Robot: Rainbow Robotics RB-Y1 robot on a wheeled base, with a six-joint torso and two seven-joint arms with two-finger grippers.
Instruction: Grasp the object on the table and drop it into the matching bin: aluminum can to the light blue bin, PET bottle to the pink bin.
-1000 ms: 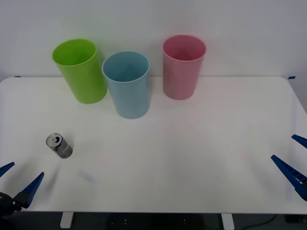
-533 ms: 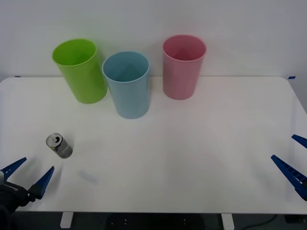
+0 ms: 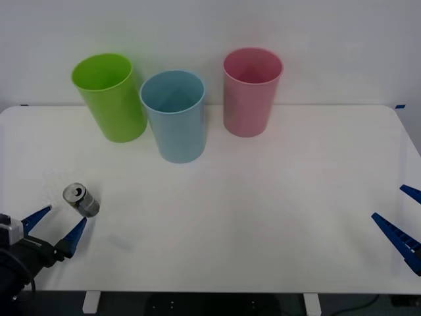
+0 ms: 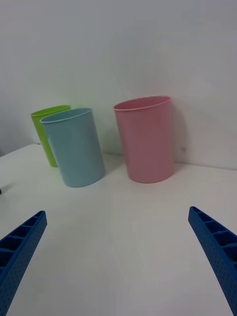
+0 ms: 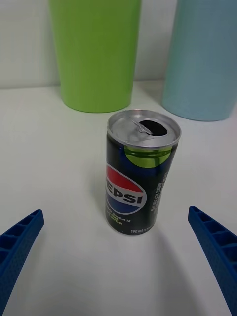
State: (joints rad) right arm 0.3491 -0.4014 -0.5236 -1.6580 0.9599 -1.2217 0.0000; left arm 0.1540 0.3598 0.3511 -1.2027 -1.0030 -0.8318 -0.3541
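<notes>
Hovering low over the near left part of the table (image 3: pixel 276 217), the left gripper (image 3: pixel 56 226) is seen with its blue fingers (image 5: pixel 19 242) spread wide and nothing held between them. Just ahead of its fingertips, not touched by them, the aluminum can (image 3: pixel 81 199) stands upright on the tabletop, its opened top and dark printed side turned toward the wrist camera. Farther beyond the can, the lime green bin (image 3: pixel 110 97) and the light blue bin (image 3: pixel 175 116) are set close together, and the pink bin (image 3: pixel 250 91) is placed to their right. The right gripper (image 3: pixel 406 220) is parked at the table's right edge, its fingers also spread apart and empty.
</notes>
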